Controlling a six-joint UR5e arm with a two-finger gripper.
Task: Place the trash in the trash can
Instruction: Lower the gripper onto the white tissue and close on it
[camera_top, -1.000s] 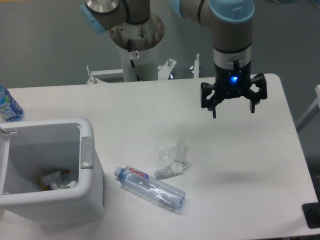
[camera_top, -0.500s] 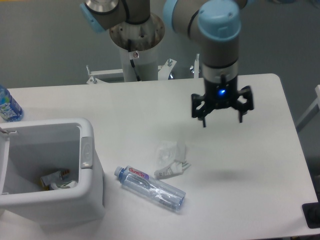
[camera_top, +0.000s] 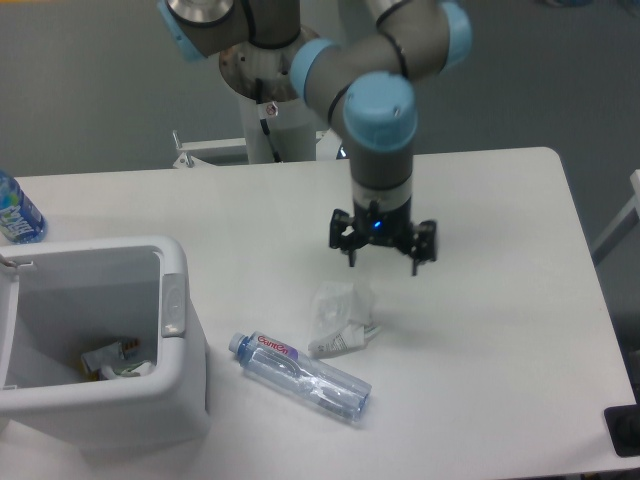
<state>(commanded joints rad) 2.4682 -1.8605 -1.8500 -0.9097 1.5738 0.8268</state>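
Bottle (camera_top: 300, 375) label: red lettering, illegible; jaws apart, empty.

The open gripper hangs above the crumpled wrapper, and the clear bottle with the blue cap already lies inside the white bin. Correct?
Not quite. The fixed camera shows the clear plastic bottle with the blue cap lying on the white table, beside the white boxy bin. The open gripper does hang above the crumpled clear wrapper.

Wrapper (camera_top: 340, 316) right of bin (camera_top: 185, 385), bottle (camera_top: 302, 376) before it, hand (camera_top: 384, 260) above
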